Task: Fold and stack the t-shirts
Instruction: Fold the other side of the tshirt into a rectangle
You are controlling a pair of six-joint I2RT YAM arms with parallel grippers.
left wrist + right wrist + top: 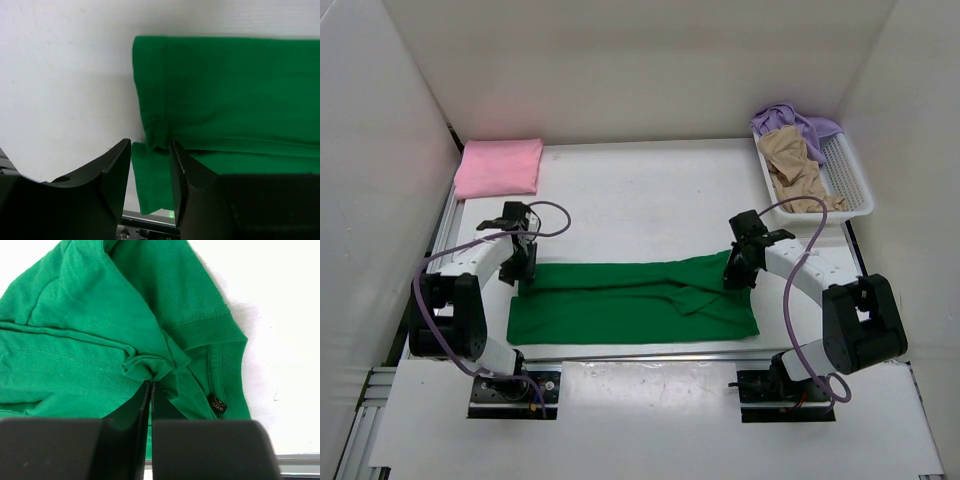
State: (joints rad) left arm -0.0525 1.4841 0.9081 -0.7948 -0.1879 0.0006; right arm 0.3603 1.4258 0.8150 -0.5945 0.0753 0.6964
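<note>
gripping green t-shirt [620, 300] near illegible tag [217, 403]: right end effector [151, 382]; left end effector [150, 144] ajar.

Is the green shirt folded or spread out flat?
Partly folded: the green shirt lies doubled into a long band, layers overlapping, right gripper pinching a fold.

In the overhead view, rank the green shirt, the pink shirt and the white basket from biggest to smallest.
1. green shirt, clearly largest.
2. white basket, then pink shirt; basket clearly bigger.

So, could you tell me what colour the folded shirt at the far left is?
The folded cloth shirt is pink, clearest in the top external view.
</note>
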